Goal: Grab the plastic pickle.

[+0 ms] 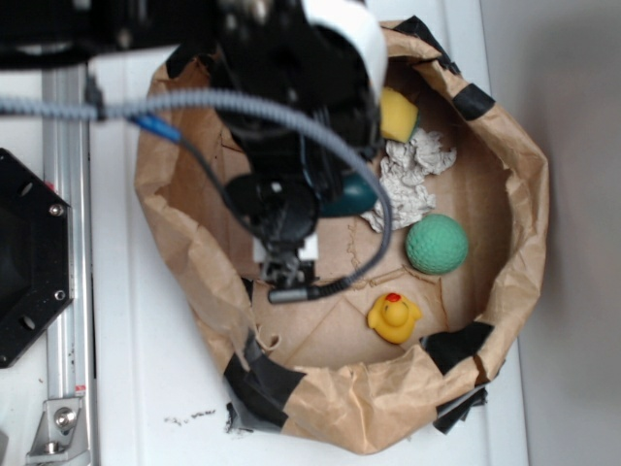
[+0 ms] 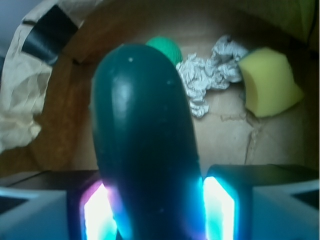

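Inside a crumpled brown paper basin (image 1: pixel 509 175) patched with black tape, the black WidowX pincer (image 2: pixel 152 210) pinches a smooth, dark teal-green, capsule-shaped plastic pickle (image 2: pixel 145 145) between its two glowing pads (image 2: pixel 220 210), which press against the pickle's lower sides in the wrist view. The pickle stands out lengthwise from the jaws, its rounded free end filling the middle of that view; from the exterior camera only a teal sliver (image 1: pixel 351 197) shows at the arm's right edge, the rest hidden beneath the black arm and its grey cable (image 1: pixel 291 116). Whether the pickle is touching the paper floor or lifted off it cannot be told. Beyond the pickle lie a lighter green textured ball (image 1: pixel 437 244), a crumpled wad of white-grey paper (image 1: pixel 412 180) and a yellow foam sponge (image 1: pixel 398 115) just beside the wad. A small yellow rubber duck (image 1: pixel 393 317) with a red spot on its head sits near the basin's front wall, apart from the pincer.
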`<action>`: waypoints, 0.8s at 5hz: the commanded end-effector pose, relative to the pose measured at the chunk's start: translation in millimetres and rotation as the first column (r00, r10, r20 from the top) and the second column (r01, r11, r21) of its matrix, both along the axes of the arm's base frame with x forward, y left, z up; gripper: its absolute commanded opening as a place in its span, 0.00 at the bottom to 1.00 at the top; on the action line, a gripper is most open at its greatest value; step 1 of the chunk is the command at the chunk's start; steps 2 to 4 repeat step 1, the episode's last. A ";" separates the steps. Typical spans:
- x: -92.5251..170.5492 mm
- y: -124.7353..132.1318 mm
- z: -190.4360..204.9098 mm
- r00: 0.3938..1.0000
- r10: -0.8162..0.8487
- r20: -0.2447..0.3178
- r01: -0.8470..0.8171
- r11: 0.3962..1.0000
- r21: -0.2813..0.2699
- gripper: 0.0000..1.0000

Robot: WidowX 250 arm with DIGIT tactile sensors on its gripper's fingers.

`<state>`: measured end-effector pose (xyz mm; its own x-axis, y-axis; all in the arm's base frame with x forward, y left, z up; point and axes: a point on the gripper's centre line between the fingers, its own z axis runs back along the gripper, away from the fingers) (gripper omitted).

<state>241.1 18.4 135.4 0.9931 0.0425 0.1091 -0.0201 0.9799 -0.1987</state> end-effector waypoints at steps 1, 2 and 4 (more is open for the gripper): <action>11.1 17.8 4.7 0.993 0.078 0.087 -0.084 0.994 0.076 0.00; 11.1 17.8 4.7 0.993 0.078 0.087 -0.084 0.994 0.076 0.00; 11.1 17.8 4.7 0.993 0.078 0.087 -0.084 0.994 0.076 0.00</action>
